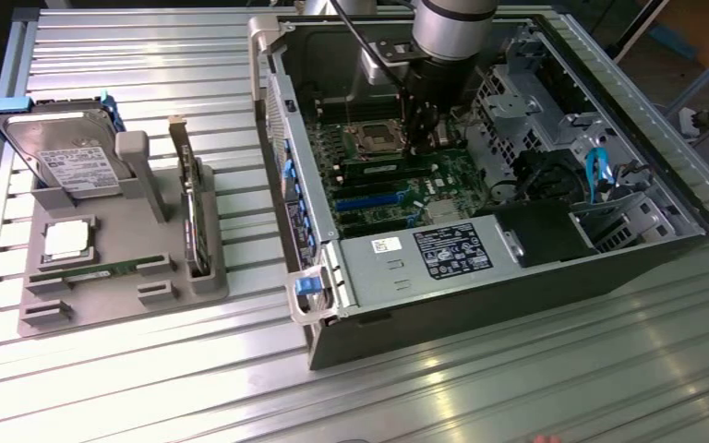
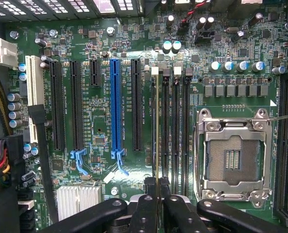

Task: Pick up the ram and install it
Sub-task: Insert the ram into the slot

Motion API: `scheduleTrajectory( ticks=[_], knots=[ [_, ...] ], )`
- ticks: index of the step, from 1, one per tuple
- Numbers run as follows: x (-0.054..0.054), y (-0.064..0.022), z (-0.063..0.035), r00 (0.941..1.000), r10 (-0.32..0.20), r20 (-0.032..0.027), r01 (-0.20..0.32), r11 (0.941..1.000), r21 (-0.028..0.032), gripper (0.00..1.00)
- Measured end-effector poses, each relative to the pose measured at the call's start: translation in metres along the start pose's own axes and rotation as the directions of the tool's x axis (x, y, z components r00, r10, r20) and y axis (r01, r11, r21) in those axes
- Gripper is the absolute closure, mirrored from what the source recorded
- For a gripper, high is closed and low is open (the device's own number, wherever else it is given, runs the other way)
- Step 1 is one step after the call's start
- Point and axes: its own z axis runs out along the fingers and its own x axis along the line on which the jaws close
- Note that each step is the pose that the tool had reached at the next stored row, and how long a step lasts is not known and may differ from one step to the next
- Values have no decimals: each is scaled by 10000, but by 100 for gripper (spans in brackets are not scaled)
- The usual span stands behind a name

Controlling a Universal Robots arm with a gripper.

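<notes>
Wrist view: gripper clamped on the ram, edge-on beside the empty memory slots. Keep it parallel, ends level, and press straight down.

Ribbed metal table, grey parts stand — open computer case beside it

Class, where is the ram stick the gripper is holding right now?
In the wrist view the ram stands edge-on in the gripper, at the memory slots beside the empty processor socket.
</notes>
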Motion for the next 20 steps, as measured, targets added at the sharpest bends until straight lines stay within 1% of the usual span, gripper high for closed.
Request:
scheduleTrajectory(
  ticks=[12, 20],
  knots=[
    [-5, 0, 5, 10000, -10, 1, 10, 10000, 8, 88],
    [-6, 3, 36, 10000, -8, -1, 8, 10000, 23, 88]
  ],
)
